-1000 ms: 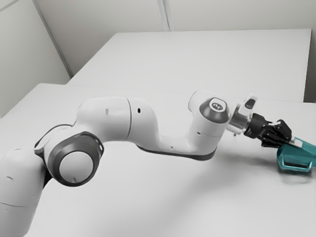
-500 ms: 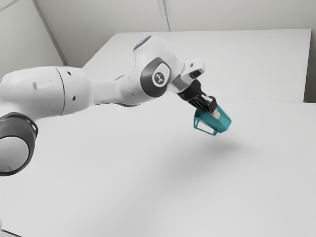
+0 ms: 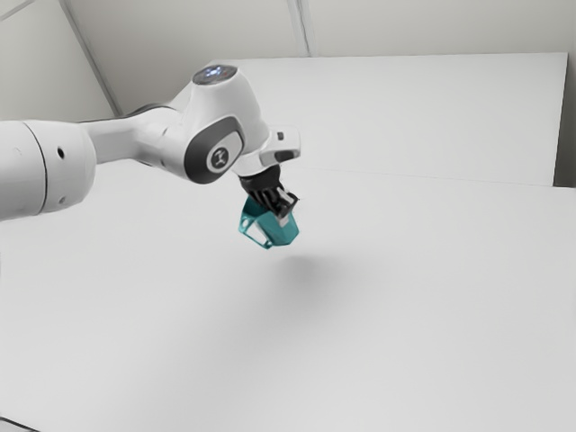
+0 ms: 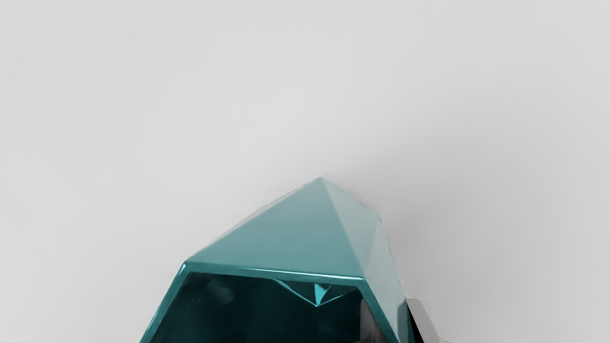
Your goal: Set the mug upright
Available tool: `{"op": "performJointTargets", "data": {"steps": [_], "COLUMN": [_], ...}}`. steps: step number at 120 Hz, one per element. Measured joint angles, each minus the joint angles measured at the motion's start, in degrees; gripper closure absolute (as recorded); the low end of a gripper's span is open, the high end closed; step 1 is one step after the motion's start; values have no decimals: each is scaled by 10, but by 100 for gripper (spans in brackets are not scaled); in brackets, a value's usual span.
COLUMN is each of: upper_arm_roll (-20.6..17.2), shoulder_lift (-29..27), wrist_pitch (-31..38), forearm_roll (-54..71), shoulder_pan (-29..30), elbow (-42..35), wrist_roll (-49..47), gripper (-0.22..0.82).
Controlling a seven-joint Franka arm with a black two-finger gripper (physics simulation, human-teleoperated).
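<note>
table point(image 3: 405, 324): white, mug's shadow on it. arm point(image 3: 211, 126): in from ext. view's left, hand over table. gripper point(image 3: 282, 216): narrow, clamped on mug wall; per wrist view, one finger point(image 4: 372, 321) inside mug, other outside against wall. mug point(image 3: 283, 233): teal, faceted, held in air above table, tilted, not upright; open mouth twd hand's cam. handle point(image 3: 256, 241): on mug side twd ext. view's left.

Your worktop point(image 3: 405, 315) is smooth and pale, with a soft grey shadow point(image 3: 310, 272) lying across it. Toward its far side you see a faint seam point(image 3: 405, 176), and at the exterior view's lower left, a thin dark line point(image 3: 18, 424).
</note>
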Motion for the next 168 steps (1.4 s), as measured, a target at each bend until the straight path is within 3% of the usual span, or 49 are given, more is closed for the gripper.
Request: {"op": "performJointTargets", "data": {"steps": [59, 136, 157, 168], "upper_arm_roll": [0, 0, 0, 0], "shoulder_lift": [-18, 19, 12, -9], "wrist_pitch": [-9, -4, -6, -16], "forearm_roll": [44, 82, 78, 77], "shoulder_pan": [38, 49, 49, 49], "elbow": [-74, -77, -77, -76], "wrist_roll": [-84, -129, -128, -127], "gripper": [78, 78, 41, 27]}}
